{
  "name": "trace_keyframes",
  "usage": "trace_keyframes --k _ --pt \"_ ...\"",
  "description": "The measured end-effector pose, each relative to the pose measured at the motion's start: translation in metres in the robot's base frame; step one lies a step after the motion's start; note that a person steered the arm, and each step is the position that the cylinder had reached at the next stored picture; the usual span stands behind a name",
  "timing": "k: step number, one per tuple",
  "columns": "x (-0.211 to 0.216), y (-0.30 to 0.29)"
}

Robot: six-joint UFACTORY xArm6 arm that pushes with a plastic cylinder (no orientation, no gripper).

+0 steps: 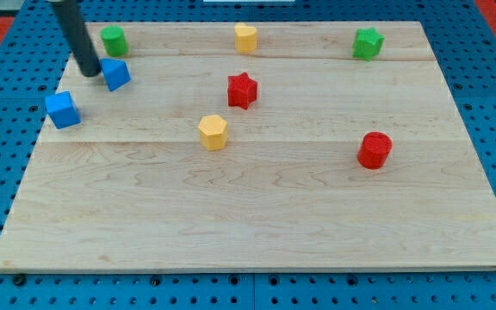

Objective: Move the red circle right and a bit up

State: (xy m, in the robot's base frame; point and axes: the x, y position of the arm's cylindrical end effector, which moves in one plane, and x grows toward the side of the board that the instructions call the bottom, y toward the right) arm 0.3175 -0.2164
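Note:
The red circle (375, 150) is a short red cylinder at the view's right, a little below mid-height of the wooden board (257, 224). My tip (88, 72) is at the board's upper left, far from the red circle. It stands just left of a blue block (116, 75), close to it or touching it. A red star (242, 90) lies left of and above the red circle.
A second blue block (62, 109) sits at the board's left edge. A green cylinder (114, 40), a yellow block (245, 37) and a green star (368, 43) line the top edge. A yellow hexagon (213, 132) lies near the middle.

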Motion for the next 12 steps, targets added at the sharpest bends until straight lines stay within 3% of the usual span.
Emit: trace_keyframes --k 2,3,4,5,6,7,8,11,12 --pt "0.007 0.021" --pt "0.013 0.065" --pt "0.035 0.098" --pt "0.09 0.086" --pt "0.137 0.187" --pt "0.19 0.212" --pt "0.205 0.309" --pt "0.114 0.393" --pt "0.122 0.389"
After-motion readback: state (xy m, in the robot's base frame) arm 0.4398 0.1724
